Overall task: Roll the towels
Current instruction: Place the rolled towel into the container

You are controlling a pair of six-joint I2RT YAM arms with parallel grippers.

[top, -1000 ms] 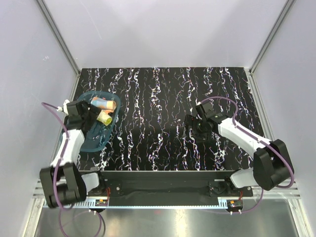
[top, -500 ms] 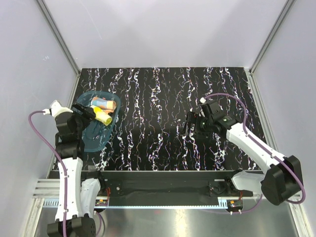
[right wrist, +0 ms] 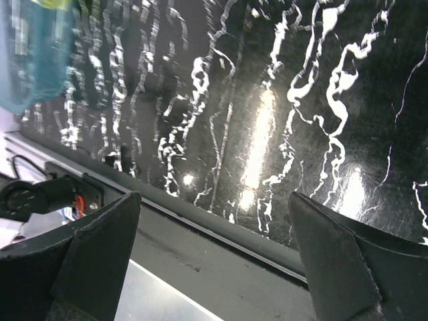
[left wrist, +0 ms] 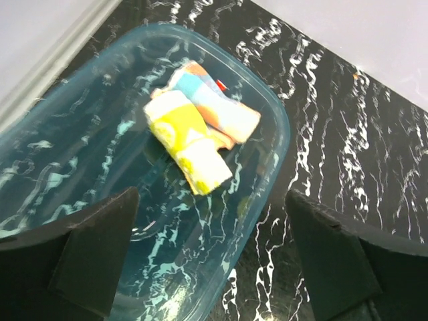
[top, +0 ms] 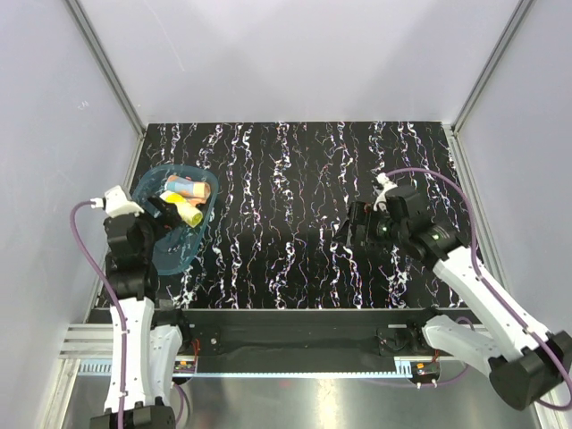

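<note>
Rolled yellow towel (left wrist: 187, 142) touches orange-pink towel (left wrist: 215, 107) inside teal tray (left wrist: 283, 137), bench (top: 286, 179) 10 o'clock. Left end effector (left wrist: 214, 264) wide above tray. Right end effector (top: 353, 229) wide, 3 o'clock.

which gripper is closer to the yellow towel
Left. The left gripper hovers open right beside the yellow towel in the tray; the right gripper is far off across the table.

The teal tray (left wrist: 73, 127) shows a yellow-cream towel (left wrist: 187, 144) and an orange-blue towel (left wrist: 217, 107).
</note>
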